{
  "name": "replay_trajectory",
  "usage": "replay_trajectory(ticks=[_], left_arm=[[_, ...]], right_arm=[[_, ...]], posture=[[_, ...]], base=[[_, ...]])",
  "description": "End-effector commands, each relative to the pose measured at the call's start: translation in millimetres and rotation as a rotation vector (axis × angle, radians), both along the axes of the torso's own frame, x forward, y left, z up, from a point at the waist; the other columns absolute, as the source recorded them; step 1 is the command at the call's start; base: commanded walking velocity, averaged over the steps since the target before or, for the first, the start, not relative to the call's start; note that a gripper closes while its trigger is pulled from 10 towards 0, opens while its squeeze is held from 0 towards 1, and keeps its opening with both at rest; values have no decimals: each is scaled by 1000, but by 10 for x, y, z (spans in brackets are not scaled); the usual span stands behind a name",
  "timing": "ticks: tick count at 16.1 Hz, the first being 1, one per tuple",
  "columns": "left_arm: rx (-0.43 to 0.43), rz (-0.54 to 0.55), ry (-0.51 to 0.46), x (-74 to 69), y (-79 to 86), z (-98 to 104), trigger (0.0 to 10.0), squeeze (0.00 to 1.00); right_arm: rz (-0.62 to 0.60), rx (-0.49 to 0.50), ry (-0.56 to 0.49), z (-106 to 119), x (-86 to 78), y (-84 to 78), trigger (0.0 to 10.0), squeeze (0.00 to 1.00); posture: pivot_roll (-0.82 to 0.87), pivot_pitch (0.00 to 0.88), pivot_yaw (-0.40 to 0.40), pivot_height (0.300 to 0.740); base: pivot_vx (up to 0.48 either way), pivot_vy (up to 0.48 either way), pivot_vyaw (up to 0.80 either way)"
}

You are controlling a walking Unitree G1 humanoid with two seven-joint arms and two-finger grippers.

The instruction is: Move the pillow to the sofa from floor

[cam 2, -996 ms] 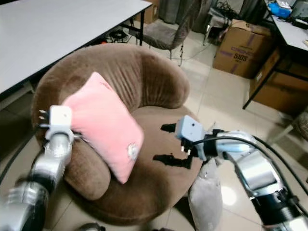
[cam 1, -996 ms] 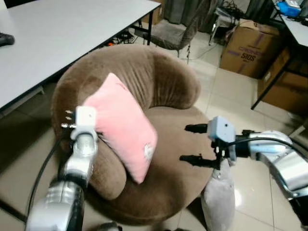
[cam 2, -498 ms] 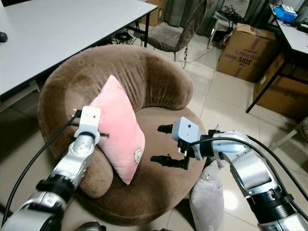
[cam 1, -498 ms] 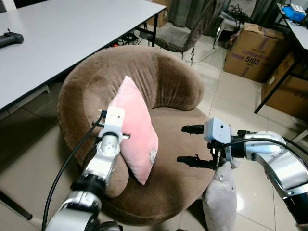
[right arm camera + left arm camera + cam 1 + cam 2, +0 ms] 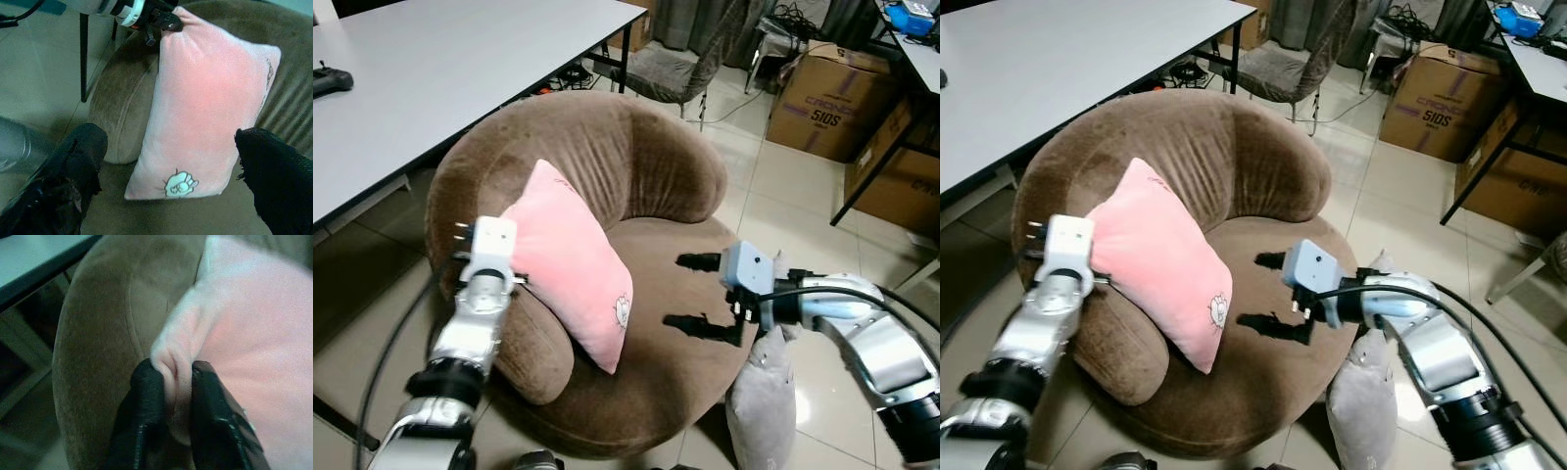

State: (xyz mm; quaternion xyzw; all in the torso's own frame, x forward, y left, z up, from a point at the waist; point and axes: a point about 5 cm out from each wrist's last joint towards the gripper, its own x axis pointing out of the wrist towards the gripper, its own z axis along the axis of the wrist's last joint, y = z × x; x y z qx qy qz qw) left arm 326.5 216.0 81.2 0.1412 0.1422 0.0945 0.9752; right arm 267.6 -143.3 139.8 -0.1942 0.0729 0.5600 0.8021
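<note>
Brown round sofa (image 5: pixel 646 166) w/ curved back, beside a grey table (image 5: pixel 431 69); cardboard boxes (image 5: pixel 822 93) well apart across the tiled floor; grey cushion (image 5: pixel 759 406) on the floor by the sofa's front edge, under the right arm. Pink pillow (image 5: pixel 573 264) off the floor, tilted on end over the seat, lower corner touching the seat, upper part leaning twd the sofa's left arm roll. Looks light, soft and plush; bunches where pinched, so prob. sags and swings from one corner; not fragile, low slip on velvety cover; best taken at a corner or seam edge w/ a deep bite, or squeezed across the middle. Left gripper (image 5: pixel 171 396) clamped on a fold at the pillow's upper corner, fabric puckered betw. the two black fingers. Right gripper (image 5: pixel 700 292) spread wide, holding nothing, hovering over the seat near the pillow's printed face.
</note>
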Motion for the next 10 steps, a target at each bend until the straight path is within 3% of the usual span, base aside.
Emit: replay_trajectory(ticks=[1,3,5,8,10], left_arm=[[-36,-26,-50,5,10,99,10000,1000],[-172,-178,-177,-130,-50,327,10000,1000],[-253,-257,-222,-353,-29,465,10000,1000],[-257,-330,-301,-678,-24,722,10000,1000],[-198,-300,-384,-843,-38,962,10000,1000]], right_arm=[[-33,3,-16,9,10,-48,10000,0],[-80,47,-26,29,-4,-39,10000,0],[-124,107,-13,54,-70,-23,10000,0],[-295,181,-54,86,-127,-48,10000,0],[-560,279,-61,112,-85,-92,10000,0]], posture=[[54,0,-60,740],[57,0,-46,740],[57,0,-46,740],[88,0,-86,740],[98,0,-90,740]], base=[[0,0,0],[0,0,0],[0,0,0],[0,0,0],[0,0,0]])
